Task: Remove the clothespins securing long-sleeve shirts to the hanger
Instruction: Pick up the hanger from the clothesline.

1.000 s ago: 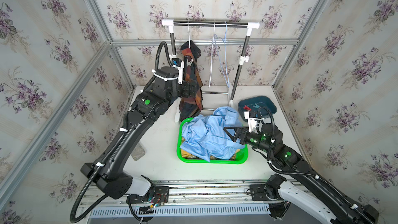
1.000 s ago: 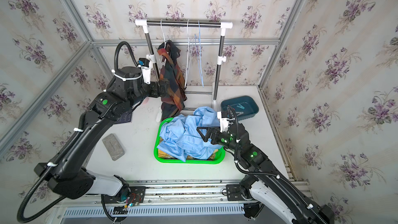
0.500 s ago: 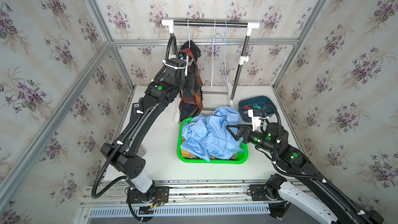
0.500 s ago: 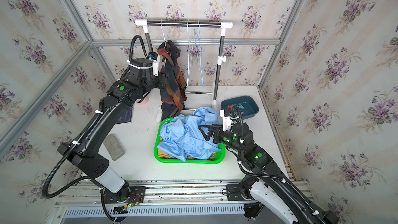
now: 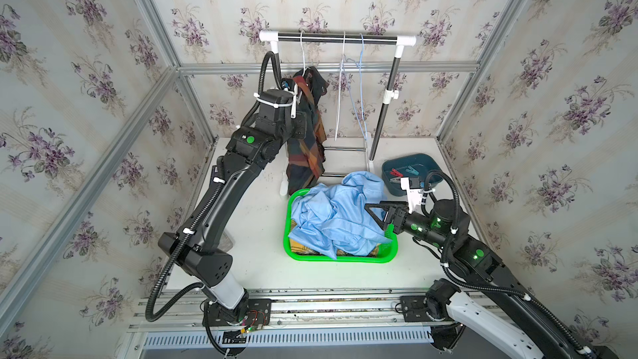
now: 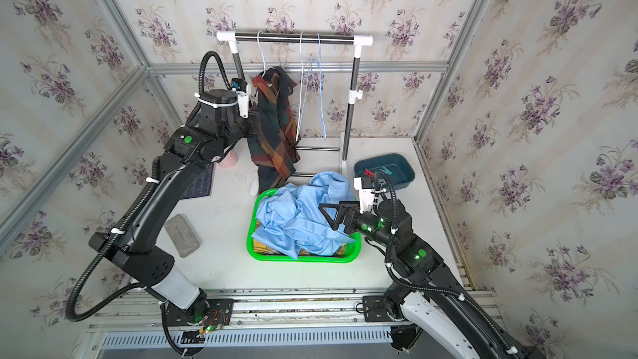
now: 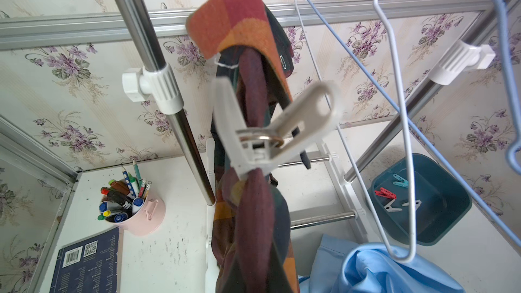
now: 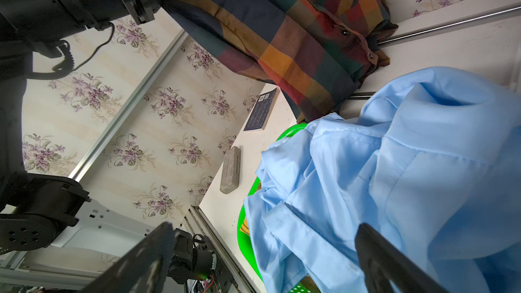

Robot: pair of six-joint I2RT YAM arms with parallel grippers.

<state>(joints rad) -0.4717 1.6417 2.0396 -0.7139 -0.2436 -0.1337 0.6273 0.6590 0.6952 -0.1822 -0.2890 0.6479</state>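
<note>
At rack (image 5: 336, 39), my left pincer (image 6: 254, 128) closed narrow against dark plaid shirt (image 5: 308, 153); what it grips, cannot tell. White clothespin (image 7: 270, 136) clipped on twisted cloth. My right pincer (image 5: 376, 216) wide over blue shirt (image 5: 338, 215). Risk: pulling cloth, not pin, drags shirt down.

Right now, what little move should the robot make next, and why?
Probably keep the right gripper, which hangs open over the green basket, waiting, and pull the left one back from the dark plaid shirt with the white clothespin clamped on it. The left gripper looks shut against that shirt, and other pins lie in the teal bin.
</note>
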